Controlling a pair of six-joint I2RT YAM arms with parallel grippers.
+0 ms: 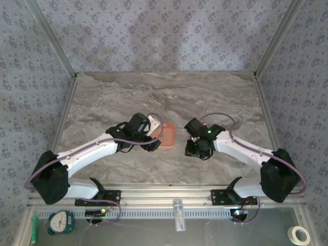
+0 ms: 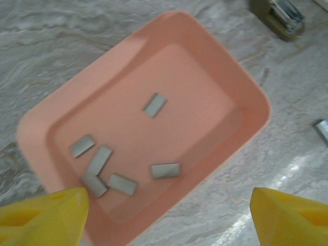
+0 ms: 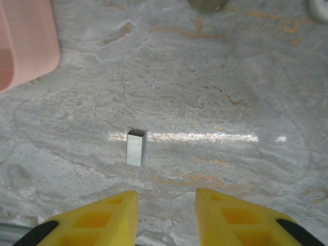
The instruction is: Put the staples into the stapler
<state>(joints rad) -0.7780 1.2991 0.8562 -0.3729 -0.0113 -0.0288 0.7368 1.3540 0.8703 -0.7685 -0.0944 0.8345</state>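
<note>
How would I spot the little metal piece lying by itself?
Find the salmon-pink tray on the marble table. Outside it, on bare marble just ahead of the right end effector, lies one short grey staple strip. The other strips lie inside the tray; this one lies alone.

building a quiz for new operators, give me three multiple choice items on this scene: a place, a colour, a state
1. What colour is the tray? A blue B pink C green
2. Where does the lone staple strip in the right wrist view lie? A in the tray B on the table C between the jaws
3. The left gripper is: A open B shut on a strip C shut on the tray
Answers: B, its walls are salmon-pink; B, it lies on bare marble; A, its yellow fingers stand wide apart.
</note>
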